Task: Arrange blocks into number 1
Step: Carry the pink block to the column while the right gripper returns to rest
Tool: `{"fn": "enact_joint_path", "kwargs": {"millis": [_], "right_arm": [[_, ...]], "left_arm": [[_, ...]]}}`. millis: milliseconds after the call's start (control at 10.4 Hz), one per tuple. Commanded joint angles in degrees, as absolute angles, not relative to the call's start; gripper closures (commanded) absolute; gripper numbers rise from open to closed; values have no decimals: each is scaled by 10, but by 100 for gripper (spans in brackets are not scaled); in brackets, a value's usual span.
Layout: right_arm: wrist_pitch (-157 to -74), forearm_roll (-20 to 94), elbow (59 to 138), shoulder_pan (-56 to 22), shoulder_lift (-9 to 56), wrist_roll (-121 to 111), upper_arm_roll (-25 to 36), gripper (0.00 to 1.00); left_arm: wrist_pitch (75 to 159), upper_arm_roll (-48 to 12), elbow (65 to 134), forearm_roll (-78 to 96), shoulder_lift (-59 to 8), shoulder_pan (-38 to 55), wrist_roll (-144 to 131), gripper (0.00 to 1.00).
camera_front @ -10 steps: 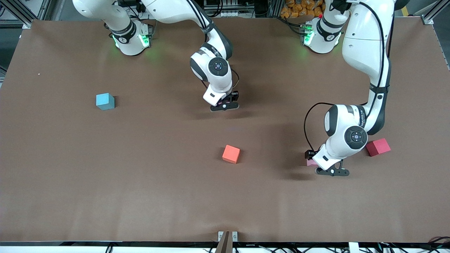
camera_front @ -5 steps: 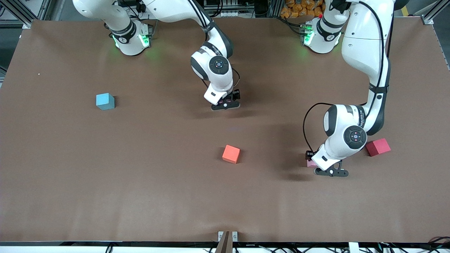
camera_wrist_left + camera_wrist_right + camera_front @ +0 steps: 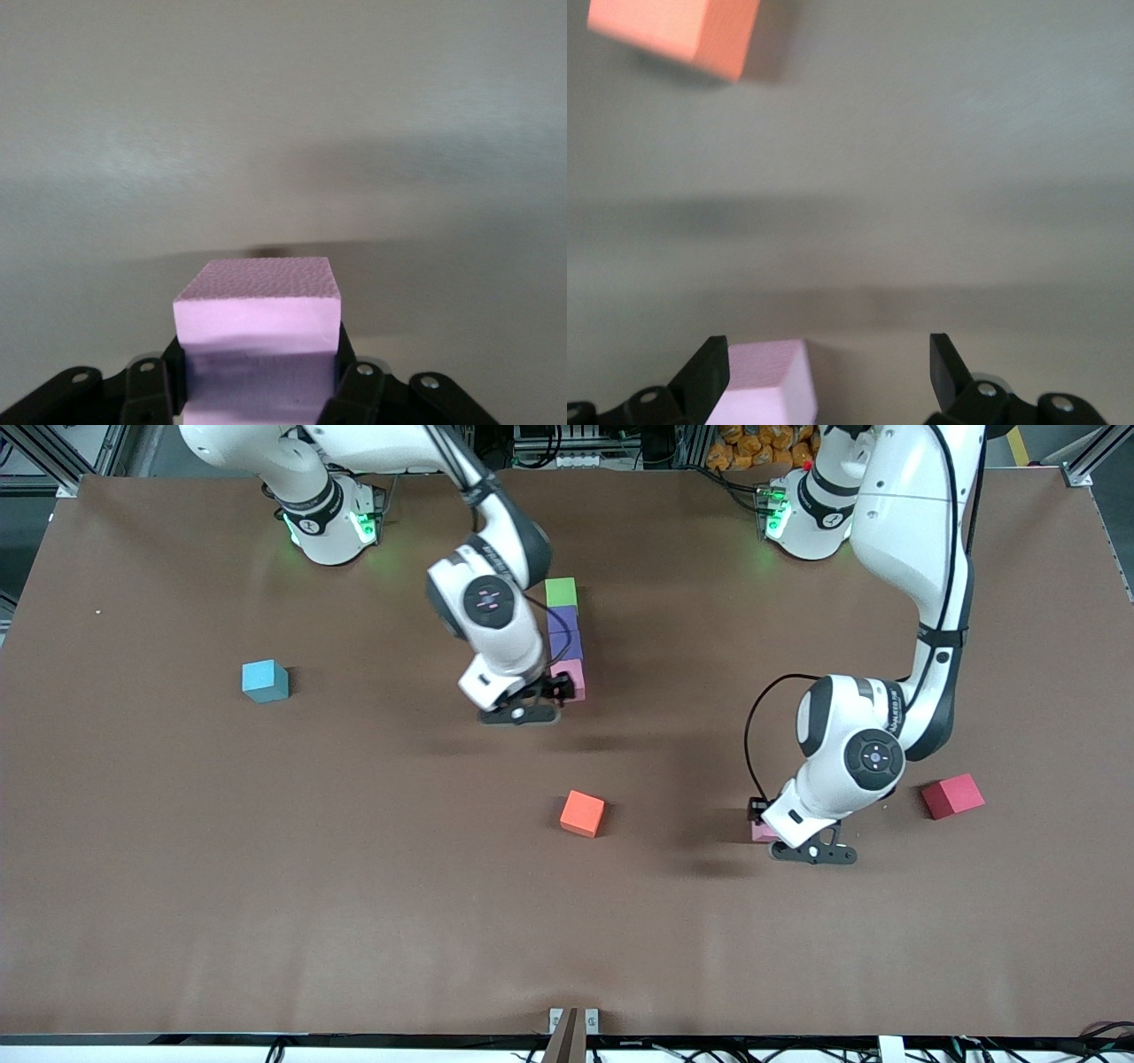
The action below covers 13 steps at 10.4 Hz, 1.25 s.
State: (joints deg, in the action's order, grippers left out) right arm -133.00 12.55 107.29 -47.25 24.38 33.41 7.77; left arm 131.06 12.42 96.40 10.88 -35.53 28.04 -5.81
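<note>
Pink block (image 3: 257, 332) in left fingers (image 3: 146, 390); no lettering visible.

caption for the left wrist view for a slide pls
Left gripper shut on a light pink block, above the bare brown table.

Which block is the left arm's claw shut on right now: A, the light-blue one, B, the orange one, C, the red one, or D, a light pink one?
D: the left wrist view shows the left claw clamped on a light pink block, its fingers against both sides.
</note>
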Motion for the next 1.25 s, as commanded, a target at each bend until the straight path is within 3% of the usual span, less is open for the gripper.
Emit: {"fn": "enact_joint_path", "kwargs": {"millis": [0, 290, 579, 1158], "right_arm": [[-1295, 121, 1097, -398, 192, 247, 70, 0], [-1234, 114, 1057, -301, 176, 157, 70, 0], [-1198, 25, 1008, -239, 154, 149, 68, 0], [-1087, -35, 969, -47, 43, 128, -49, 0]], "left_arm": [[1272, 115, 971, 119, -326, 308, -115, 100], [1264, 68, 964, 120, -316, 324, -247, 100], [1263, 60, 934, 125, -334, 384, -384, 100], [1264, 58, 896, 124, -373, 464, -500, 100]]}}
